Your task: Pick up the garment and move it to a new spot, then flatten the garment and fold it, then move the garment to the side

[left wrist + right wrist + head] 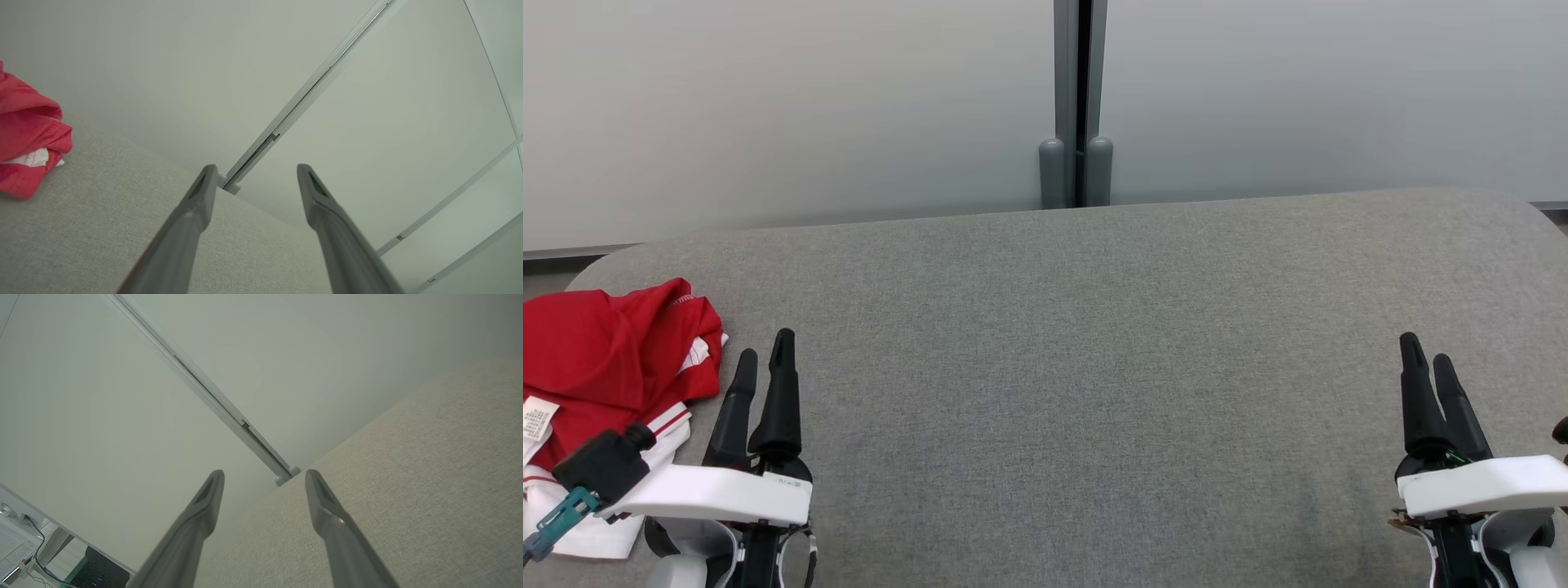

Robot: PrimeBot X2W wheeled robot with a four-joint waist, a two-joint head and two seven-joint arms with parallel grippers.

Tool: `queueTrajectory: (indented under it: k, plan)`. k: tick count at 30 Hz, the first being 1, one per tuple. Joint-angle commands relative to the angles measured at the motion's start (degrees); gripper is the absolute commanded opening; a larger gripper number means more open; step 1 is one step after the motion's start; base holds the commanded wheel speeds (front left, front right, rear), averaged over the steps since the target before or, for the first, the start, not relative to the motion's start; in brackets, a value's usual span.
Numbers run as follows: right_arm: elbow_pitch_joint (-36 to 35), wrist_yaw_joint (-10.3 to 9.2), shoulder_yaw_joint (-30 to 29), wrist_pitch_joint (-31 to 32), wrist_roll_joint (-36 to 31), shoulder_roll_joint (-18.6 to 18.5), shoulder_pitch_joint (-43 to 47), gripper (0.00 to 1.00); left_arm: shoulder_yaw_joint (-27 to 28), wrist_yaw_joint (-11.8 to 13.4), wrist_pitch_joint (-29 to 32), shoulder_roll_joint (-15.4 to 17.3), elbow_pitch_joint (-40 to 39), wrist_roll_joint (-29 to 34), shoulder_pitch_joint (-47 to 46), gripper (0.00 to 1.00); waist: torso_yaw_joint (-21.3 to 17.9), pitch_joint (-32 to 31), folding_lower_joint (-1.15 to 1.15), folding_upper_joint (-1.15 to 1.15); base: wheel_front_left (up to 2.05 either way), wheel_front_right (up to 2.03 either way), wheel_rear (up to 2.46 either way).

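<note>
Just left of the spread, empty left gripper (765, 345) lies the garment (596, 351): pinch a raised fold, lift clear.

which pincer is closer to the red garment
Left. The left pincer is just beside the red garment, off its right edge and not touching it. The right pincer is far across the grey surface, well away.

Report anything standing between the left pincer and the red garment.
Nothing visible does. The left pincer sits open just to the right of the red garment, with a strip of bare grey tabletop between them.
</note>
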Motion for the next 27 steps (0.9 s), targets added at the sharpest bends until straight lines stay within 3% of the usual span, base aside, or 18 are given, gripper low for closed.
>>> queueTrajectory:
  k: [1, 27]
  plan:
    - [-0.9, 0.02, 0.1, -0.6, -2.2, -0.6, -0.4, 1.0, -0.2, 0.1, -0.5, 0.7, -0.9, 2.3, -0.2, 1.0, 0.0, 0.0, 0.0, 0.0, 0.0, 0.0, 0.0]
    - [0.7, 0.02, 3.0, -0.6, -24.1, -0.1, 1.5, 1.0, -2.8, 2.9, -4.8, 2.0, 5.3, 22.7, 1.3, 1.0, -0.2, -0.8, 0.0, 0.0, 0.0, 0.0, 0.0]
